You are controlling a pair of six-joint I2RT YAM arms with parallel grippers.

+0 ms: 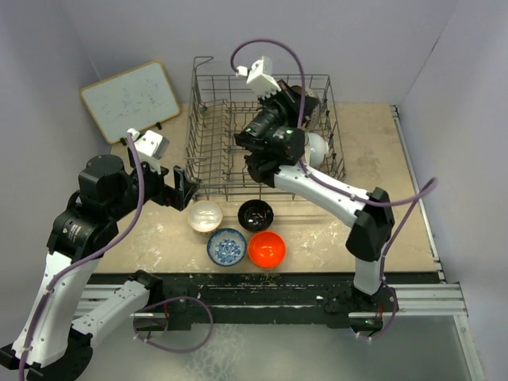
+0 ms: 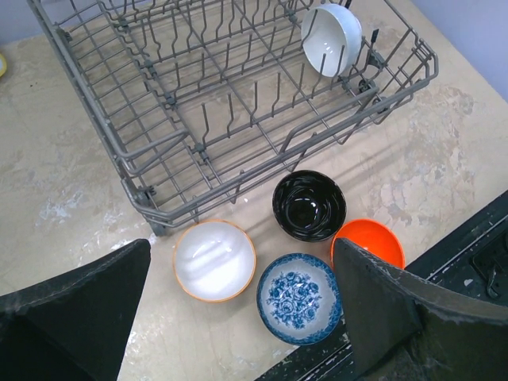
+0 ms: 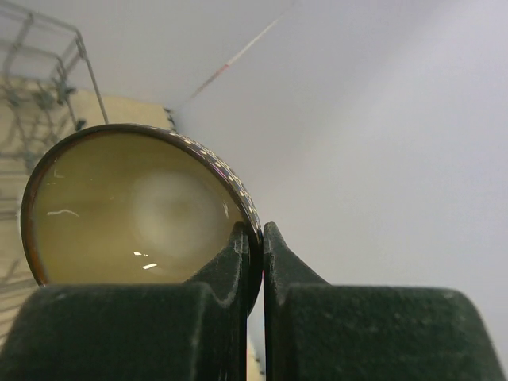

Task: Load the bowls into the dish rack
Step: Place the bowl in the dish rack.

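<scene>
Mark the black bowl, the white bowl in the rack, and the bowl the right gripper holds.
black bowl (image 2: 309, 205), left wrist view, centre of its glossy inside.
white bowl (image 2: 327, 40), left wrist view, its inner wall.
brown-rimmed bowl (image 3: 127, 210), right wrist view, middle of its inside.

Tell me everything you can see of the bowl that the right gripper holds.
The bowl is round, with a thin dark brown rim and a glossy yellowish-grey inside that shows small light reflections. It looks like glazed ceramic and is empty. It stands on edge, its opening toward the wrist camera. The right gripper is shut on its rim, one finger inside and one outside. The dish rack lies behind it, blurred. In the top view the arm hides the bowl.
</scene>
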